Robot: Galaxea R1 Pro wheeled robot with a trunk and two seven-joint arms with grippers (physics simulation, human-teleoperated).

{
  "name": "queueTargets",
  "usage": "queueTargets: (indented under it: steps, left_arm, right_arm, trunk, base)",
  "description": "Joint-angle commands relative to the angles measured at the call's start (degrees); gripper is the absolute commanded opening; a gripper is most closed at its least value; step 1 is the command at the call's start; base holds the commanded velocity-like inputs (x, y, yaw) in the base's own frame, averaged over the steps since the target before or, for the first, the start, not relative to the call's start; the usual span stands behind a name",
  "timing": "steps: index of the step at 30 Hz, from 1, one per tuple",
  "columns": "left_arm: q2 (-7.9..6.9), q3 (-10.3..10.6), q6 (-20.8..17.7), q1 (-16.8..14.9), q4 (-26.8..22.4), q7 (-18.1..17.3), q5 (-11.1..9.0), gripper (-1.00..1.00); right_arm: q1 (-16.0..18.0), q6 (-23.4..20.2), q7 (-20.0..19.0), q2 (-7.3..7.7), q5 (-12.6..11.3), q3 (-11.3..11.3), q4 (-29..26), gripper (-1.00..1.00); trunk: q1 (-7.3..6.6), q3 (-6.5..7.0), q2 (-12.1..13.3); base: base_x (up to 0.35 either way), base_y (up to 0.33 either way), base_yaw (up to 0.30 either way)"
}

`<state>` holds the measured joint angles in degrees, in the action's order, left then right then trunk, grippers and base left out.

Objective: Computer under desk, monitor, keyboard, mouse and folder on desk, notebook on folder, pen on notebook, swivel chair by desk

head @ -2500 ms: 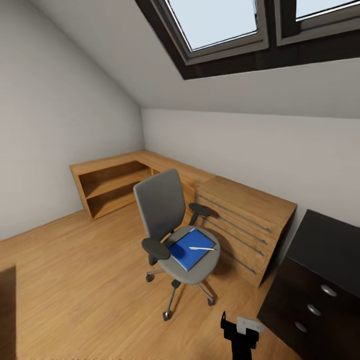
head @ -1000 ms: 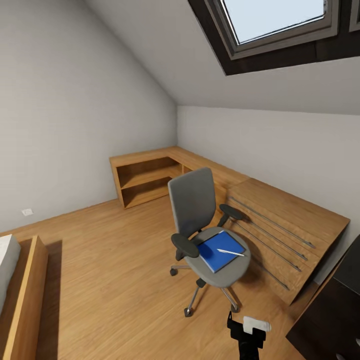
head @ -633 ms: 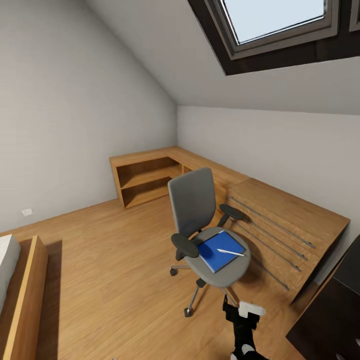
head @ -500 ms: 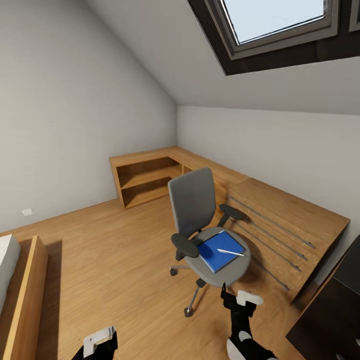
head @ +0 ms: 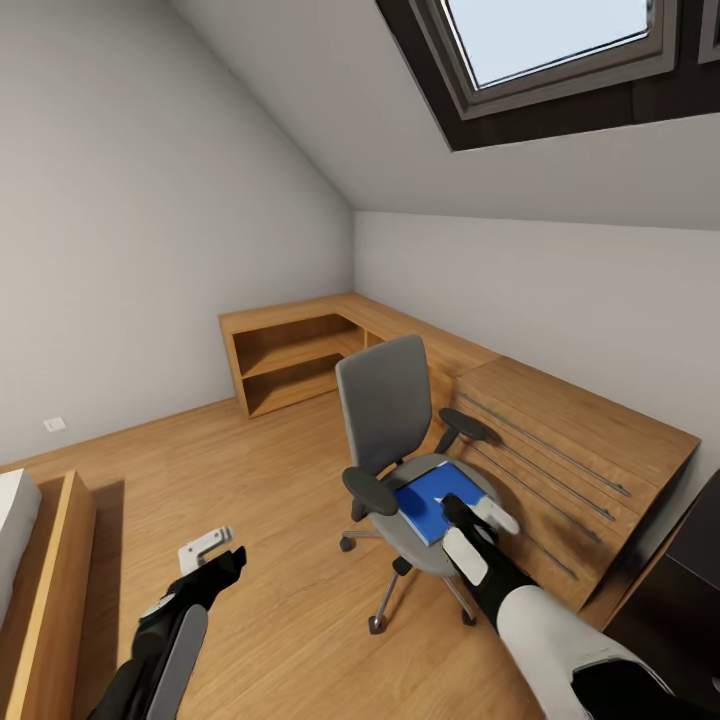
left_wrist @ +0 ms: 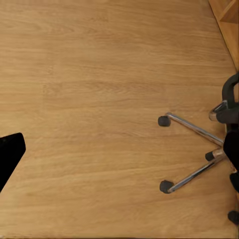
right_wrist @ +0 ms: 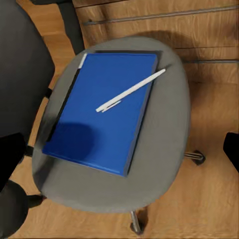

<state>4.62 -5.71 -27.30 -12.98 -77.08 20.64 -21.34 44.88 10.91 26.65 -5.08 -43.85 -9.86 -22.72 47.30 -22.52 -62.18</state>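
Thin pale pen (right_wrist: 130, 90) lies loose, diagonal on the flat bright blue folder (right_wrist: 102, 115) on the grey padded swivel chair (head: 385, 410) seat | risk: we judge a tilted lift rolls it off — castors may shift | right gripper (head: 478, 513) above the seat, empty, opening unclear | left gripper (head: 213, 553) over floor, spread unclear.
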Motion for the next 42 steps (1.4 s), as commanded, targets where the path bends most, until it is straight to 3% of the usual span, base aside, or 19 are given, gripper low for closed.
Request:
queueTargets:
  steps: [1,4,7,10,17,42]
  left_arm:
    - [0.0,-0.2,-0.6,-0.3,-0.3,0.9,-1.6,1.0]
    - [-0.12,-1.0,-1.3,-0.9,-0.8,2.3,-3.7,1.0]
    - [-0.63,-2.1,-1.6,-1.1,-1.3,3.0,-4.6,1.0]
    - [-1.12,-3.0,-1.7,-1.2,-2.1,3.2,-4.8,1.0]
    - [-1.57,-4.5,-1.7,-1.1,-8.1,3.3,-4.9,1.0]
    - [-1.68,-4.4,-1.7,-0.6,-8.3,3.2,-4.9,1.0]
  right_arm:
    - [0.5,-0.2,0.9,0.18,-2.2,-0.2,0.0,1.0]
    - [1.6,-1.2,3.5,0.41,-7.3,0.8,0.2,1.0]
    - [2.1,-1.7,5.6,0.48,-10.4,1.3,0.4,1.0]
    - [2.2,-1.9,7.3,0.45,-11.2,1.4,0.4,1.0]
    - [2.3,-2.4,11.7,0.75,-11.0,1.1,0.3,1.0]
    - [2.2,-2.5,12.0,0.98,-10.7,1.0,0.3,1.0]
  trunk:
    - [0.0,-0.07,0.0]
    - [0.0,-0.07,0.0]
    - [0.0,-0.07,0.0]
    - [0.0,-0.07,0.0]
    - [0.0,-0.07,0.0]
    - [0.0,-0.07,0.0]
  base:
    - [0.0,0.0,0.0]
    - [0.0,0.0,0.0]
    - [0.0,0.0,0.0]
    - [0.0,0.0,0.0]
    - [0.0,0.0,0.0]
    - [0.241,0.0,0.0]
